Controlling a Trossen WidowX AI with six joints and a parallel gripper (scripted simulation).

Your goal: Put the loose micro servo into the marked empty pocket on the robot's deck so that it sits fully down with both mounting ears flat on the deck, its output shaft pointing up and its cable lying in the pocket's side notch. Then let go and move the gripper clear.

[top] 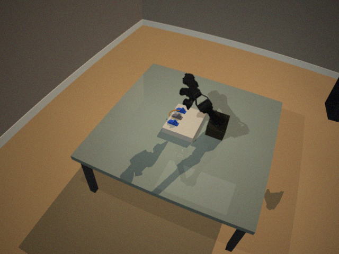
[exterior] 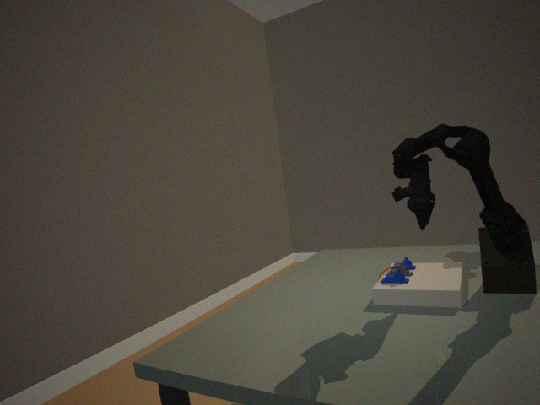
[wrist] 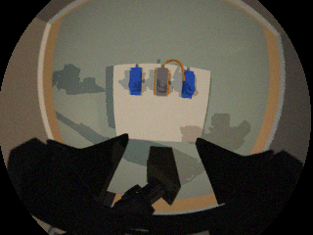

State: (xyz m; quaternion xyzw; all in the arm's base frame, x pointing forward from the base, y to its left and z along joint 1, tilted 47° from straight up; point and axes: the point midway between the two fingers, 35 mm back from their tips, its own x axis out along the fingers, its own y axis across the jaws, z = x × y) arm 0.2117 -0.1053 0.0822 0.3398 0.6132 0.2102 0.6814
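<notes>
The grey micro servo (top: 177, 116) (exterior: 406, 270) (wrist: 161, 82) sits inside the orange-marked pocket on the white deck (top: 188, 125) (exterior: 437, 277) (wrist: 158, 119), between two blue servos. It looks upright and level with them; the shaft and the ear contact are too small to tell. Its orange cable (top: 170, 111) (exterior: 383, 271) (wrist: 173, 61) leaves its far end and arches over to the blue servo on the right in the wrist view; whether any of it lies in the side notch cannot be told. My gripper (top: 188, 108) (exterior: 422, 229) (wrist: 163, 140) is open and empty, well above the deck.
One blue servo (top: 172, 122) (exterior: 395, 277) (wrist: 136, 81) and another blue servo (top: 181, 110) (exterior: 407, 262) (wrist: 188, 84) stand on the deck beside the grey one. The deck rests on the grey-green table (top: 115, 136) (exterior: 261, 331), in front of the arm's dark base (top: 217, 127) (exterior: 507, 266).
</notes>
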